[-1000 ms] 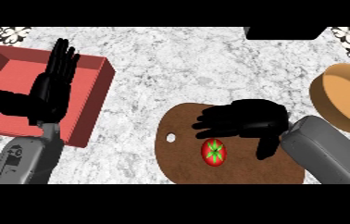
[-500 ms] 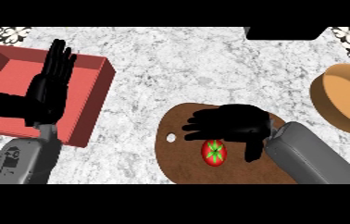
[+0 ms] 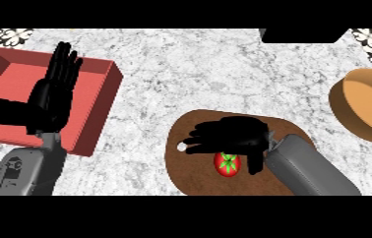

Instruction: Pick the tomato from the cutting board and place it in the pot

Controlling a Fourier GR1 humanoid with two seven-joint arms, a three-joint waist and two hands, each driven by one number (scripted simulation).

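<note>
Currently the right hand (image 3: 231, 136) hovers over the brown cutting board (image 3: 210, 183), palm down, with its fingers (image 3: 200, 133) spread apart and pointing toward the view's left. The thumb (image 3: 255, 164) hangs down toward the lower edge, just beside the tomato (image 3: 227, 165) on its right. The fingers are relaxed and not curled round anything. The tomato is red with a green star of leaves on top. It lies on the board, showing just below the palm, and its upper edge is covered by the hand (whether palm and tomato touch cannot be told from this angle). A small pale hole (image 3: 181, 146) shows near the board's left edge, close to the fingertips.

The pot (image 3: 355, 106), tan and round, sits on the marbled grey worktop (image 3: 203, 70) at the right edge of the view, partly cut off and well apart from the tomato. At the left, the left hand (image 3: 51, 97) rests open with straight fingers pointing up, in front of a red box (image 3: 98, 109) on the worktop.
</note>
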